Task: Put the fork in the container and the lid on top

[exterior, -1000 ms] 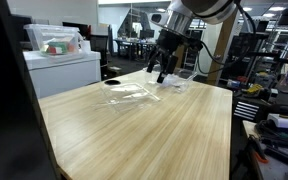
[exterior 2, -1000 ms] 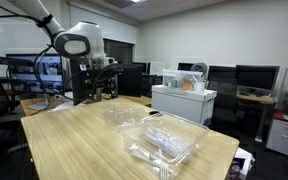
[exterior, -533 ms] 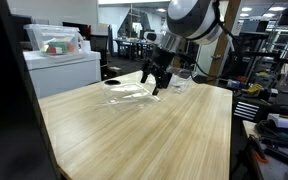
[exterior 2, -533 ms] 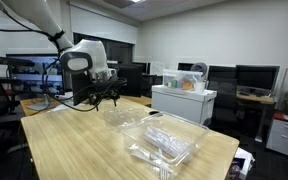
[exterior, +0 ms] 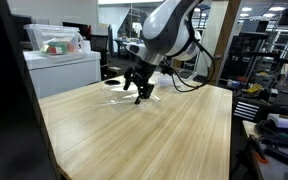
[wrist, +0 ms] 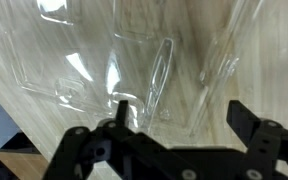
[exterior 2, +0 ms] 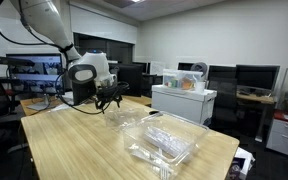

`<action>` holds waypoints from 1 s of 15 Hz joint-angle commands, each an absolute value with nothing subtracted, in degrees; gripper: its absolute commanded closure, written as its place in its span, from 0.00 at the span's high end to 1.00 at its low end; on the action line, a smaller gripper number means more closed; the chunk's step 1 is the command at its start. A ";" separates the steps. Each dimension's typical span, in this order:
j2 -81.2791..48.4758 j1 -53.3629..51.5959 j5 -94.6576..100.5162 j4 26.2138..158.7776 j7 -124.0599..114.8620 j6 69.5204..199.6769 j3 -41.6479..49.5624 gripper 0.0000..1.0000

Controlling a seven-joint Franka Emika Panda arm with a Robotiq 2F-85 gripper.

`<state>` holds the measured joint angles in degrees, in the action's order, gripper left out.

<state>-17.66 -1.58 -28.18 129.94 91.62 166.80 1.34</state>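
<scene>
Office-laboratory surroundings are seen in both exterior views, with monitors, dark racks and a white cabinet [exterior: 62, 68] on which a clear storage bin is carried. Work is done on a large table of pale wood-grain laminate [exterior: 134, 140], smooth and matte, with a rounded edge.

Two pieces of clear, glossy plastic are laid on the far half of the table. The flat, thin transparent lid with rounded corners [exterior: 122, 94] lies directly below the black two-finger gripper [exterior: 139, 91]. It is marked mainly by bright glints along its rim. The deeper transparent tub-shaped container [exterior 2: 166, 141] is placed just beside the lid, apart from the gripper. A ribbed, whitish form is visible inside it, but it is too blurred to be identified.

In the wrist view the gripper [wrist: 177, 108] is held low over the lid [wrist: 89, 60]. Its dark fingers [wrist: 120, 108] are spread wide apart, and nothing is gripped between them. A narrow, elongated clear outline is seen between the fingers. Whether it is the fork or a moulded rib cannot be told.

The white arm [exterior 2: 44, 18] is bent down towards the table.
</scene>
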 commanded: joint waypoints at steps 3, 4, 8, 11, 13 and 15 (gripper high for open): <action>-26.46 -0.78 -28.58 119.85 90.52 165.08 1.32 1.00; -27.62 -1.05 -28.41 118.36 89.65 164.48 1.71 1.00; -29.72 4.71 -19.73 114.67 78.55 161.25 -3.69 0.65; -29.85 7.46 -16.62 113.13 73.48 157.33 -6.28 0.41; -29.67 8.51 -15.80 113.16 71.95 155.45 -7.07 0.26; -28.83 9.92 -16.17 114.10 71.64 153.47 -8.19 0.09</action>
